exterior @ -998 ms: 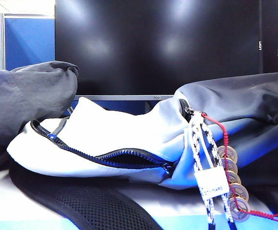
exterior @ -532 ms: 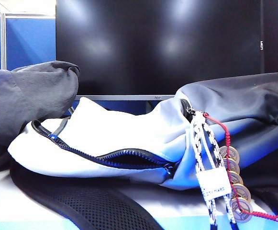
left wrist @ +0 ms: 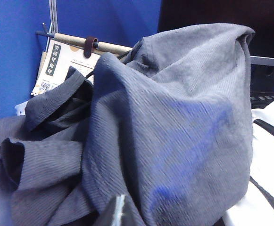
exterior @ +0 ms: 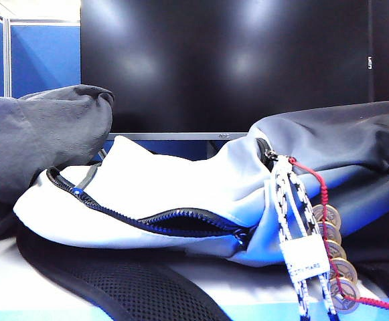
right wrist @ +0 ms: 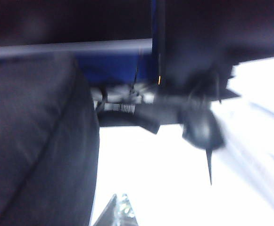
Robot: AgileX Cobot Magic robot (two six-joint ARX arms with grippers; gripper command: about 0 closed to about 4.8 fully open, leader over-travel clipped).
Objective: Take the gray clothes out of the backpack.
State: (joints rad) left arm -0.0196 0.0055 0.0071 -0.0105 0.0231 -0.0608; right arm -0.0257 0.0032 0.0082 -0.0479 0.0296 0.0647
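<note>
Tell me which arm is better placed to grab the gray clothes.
Left, probably. The gray clothes fill the left wrist view, just ahead of the shut left gripper, by the backpack's left end. The shut right gripper is on the other side, its view blurred.

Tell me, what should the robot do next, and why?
Probably nothing more than keep both arms parked. The gray clothes already sit in a heap outside the backpack, beside its unzipped opening. Neither claw shows in the exterior view; the left claw and the right claw are shut and hold nothing.
</note>
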